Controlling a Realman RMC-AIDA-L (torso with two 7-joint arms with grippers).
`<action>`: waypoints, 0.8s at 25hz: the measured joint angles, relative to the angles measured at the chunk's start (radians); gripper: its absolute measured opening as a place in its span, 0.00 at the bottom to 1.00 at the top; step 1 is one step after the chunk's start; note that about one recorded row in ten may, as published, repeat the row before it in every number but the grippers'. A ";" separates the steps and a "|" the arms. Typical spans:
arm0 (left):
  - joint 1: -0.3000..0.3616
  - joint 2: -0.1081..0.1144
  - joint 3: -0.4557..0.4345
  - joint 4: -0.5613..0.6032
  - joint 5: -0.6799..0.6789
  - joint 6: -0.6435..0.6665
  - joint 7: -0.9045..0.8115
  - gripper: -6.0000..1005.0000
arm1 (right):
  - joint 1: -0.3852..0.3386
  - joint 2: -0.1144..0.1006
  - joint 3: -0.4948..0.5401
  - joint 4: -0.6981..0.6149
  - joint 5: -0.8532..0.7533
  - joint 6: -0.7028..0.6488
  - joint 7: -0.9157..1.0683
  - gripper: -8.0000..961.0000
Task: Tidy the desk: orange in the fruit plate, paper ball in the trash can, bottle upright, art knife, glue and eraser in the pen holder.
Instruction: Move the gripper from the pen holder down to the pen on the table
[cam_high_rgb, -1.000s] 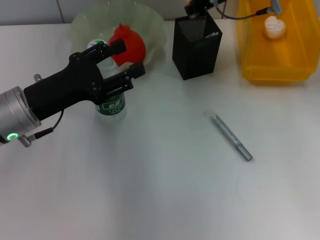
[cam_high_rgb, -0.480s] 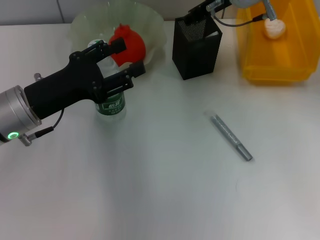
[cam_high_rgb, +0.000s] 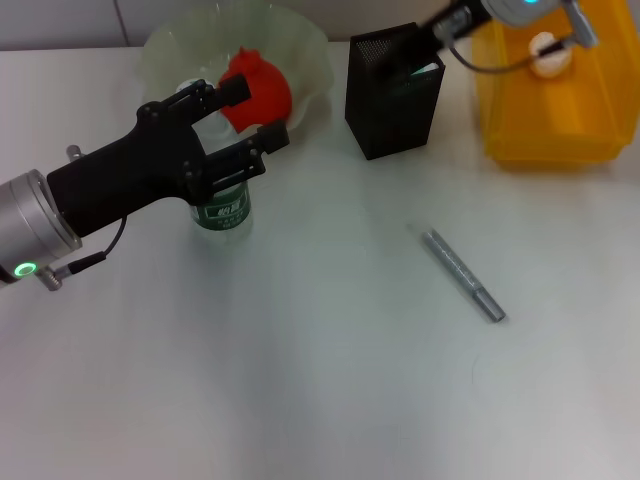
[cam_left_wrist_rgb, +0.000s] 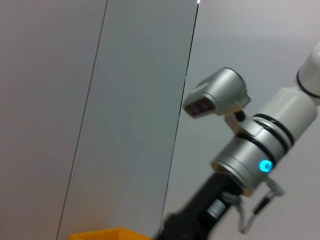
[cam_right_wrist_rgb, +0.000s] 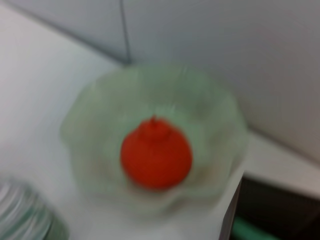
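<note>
The bottle (cam_high_rgb: 222, 208) stands upright on the table, green label showing. My left gripper (cam_high_rgb: 250, 118) is open around its upper part, one black finger on each side. The orange (cam_high_rgb: 256, 84) lies in the pale green fruit plate (cam_high_rgb: 300, 45), and shows again as orange (cam_right_wrist_rgb: 156, 152) in the right wrist view. The paper ball (cam_high_rgb: 546, 55) rests in the yellow trash can (cam_high_rgb: 550, 135). The grey art knife (cam_high_rgb: 462, 274) lies flat on the table, right of centre. My right gripper (cam_high_rgb: 438, 28) hangs over the black pen holder (cam_high_rgb: 392, 105). The glue and eraser are out of view.
Something white shows at the pen holder's inner right edge. The left wrist view shows only the wall, the right arm's silver wrist (cam_left_wrist_rgb: 250, 150) and a corner of the trash can (cam_left_wrist_rgb: 102, 233). Bare table spreads in front of the knife and bottle.
The right arm has swung to the right, from over the pen holder's back edge towards the trash can. The left gripper and bottle have not moved.
</note>
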 joint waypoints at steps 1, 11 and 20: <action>0.000 0.000 0.000 0.000 0.000 0.000 0.000 0.77 | -0.005 0.000 -0.001 -0.010 -0.002 -0.048 0.011 0.64; -0.004 0.000 -0.008 0.003 0.000 -0.004 -0.002 0.77 | -0.025 0.003 -0.111 0.116 -0.056 -0.176 0.086 0.64; -0.006 -0.001 -0.008 0.005 0.000 -0.006 -0.005 0.77 | -0.018 0.008 -0.168 0.246 -0.038 -0.136 0.091 0.61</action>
